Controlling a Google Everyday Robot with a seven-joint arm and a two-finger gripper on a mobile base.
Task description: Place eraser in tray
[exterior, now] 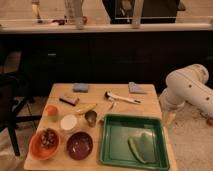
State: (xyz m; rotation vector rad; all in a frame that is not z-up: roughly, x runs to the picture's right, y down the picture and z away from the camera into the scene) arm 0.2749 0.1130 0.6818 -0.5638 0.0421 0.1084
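Starting at the end of the table (150, 106) farthest from my pincer (169, 118), there's an orange bowl (44, 145) with something dark in it, and a small orange cup (51, 111) just behind it. A bit closer to my pincer sit a white round cup (68, 123) and a maroon bowl (80, 145). The eraser (68, 100) lies flat on the wood behind those, well away from my pincer, nothing touching it. A blue pad (80, 87) lies just past the eraser near the back edge. Closer still come a yellow thing (86, 108) that I can't quite identify and a little metal cup (91, 117) right beside it. Then the white-handled tool (121, 98) lies across the middle of the table. The green tray (122, 131) is on the front corner nearest my pincer, well apart from the eraser, with one long green item (137, 150) lying in it. A second bluish pad (136, 88) sits at the back corner on my pincer's side. My pincer itself hangs just off that end of the table, pointing down, level with the tray's back edge and not touching it. No clue if it's open or closed, can't tell from here. My white arm (192, 87) curves up behind it.
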